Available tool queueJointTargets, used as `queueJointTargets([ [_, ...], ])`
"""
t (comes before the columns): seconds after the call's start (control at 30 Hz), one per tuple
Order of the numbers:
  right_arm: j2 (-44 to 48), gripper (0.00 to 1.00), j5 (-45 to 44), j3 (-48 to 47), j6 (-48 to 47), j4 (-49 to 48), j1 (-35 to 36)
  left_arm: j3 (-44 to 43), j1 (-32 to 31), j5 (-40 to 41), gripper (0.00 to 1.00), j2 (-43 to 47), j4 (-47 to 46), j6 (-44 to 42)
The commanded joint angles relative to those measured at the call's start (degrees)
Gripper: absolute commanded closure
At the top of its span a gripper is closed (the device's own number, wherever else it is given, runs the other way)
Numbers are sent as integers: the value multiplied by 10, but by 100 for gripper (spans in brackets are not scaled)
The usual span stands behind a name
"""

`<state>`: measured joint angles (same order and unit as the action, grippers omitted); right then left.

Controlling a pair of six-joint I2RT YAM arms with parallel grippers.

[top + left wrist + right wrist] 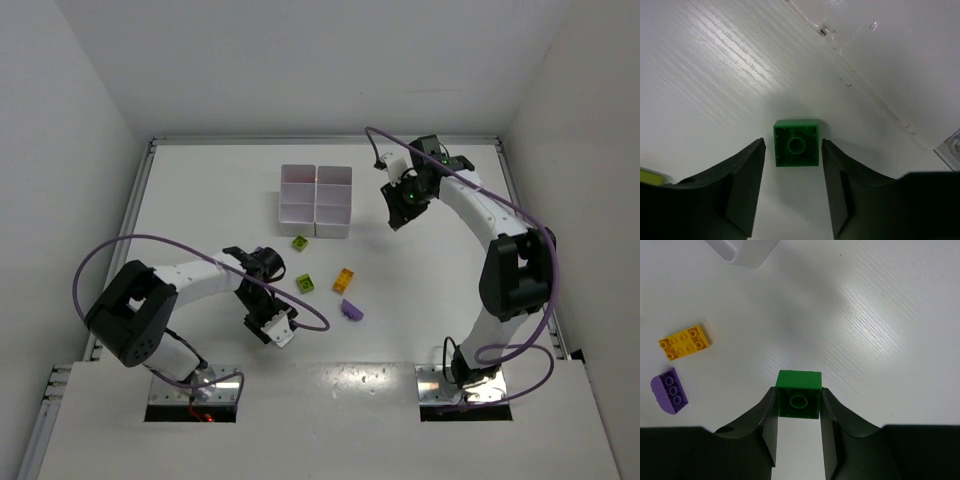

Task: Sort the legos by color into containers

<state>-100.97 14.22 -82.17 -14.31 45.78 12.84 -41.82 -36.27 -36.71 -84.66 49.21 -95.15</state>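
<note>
A dark green brick (796,143) lies on the table with its hollow underside up, level with the fingertips of my left gripper (793,152). The jaws are open, with a narrow gap on each side of the brick. My left gripper (271,327) is low at the near left of the table. My right gripper (799,407) is shut on a second dark green brick (799,395) and holds it above the table. It hovers to the right (399,210) of the white containers (316,200). Loose legos lie mid-table: two lime (300,242) (304,284), one orange-yellow (343,280), one purple (350,310).
The right wrist view shows the orange-yellow brick (685,342), the purple brick (670,390) and a corner of the container tray (747,252). A seam in the white work surface runs just beyond the left gripper. A lime sliver (647,176) shows at its left edge.
</note>
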Motion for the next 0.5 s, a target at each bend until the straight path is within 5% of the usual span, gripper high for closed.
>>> queueJointTargets([
  [0.0,21,99,12,1,4,-1,-3,-5,-10,-1,47,-19,-10,6],
  [0.17,21,99,17,-4,-1,-1,-3,-12,-10,-7,78,-19,-15,12],
  [0.33,1,99,73,-47,-1,5,8,-23,12,-66,83,37,-48,87],
  [0.47,-33,99,131,-118,10,-2,20,-65,40,-81,86,95,-151,319],
])
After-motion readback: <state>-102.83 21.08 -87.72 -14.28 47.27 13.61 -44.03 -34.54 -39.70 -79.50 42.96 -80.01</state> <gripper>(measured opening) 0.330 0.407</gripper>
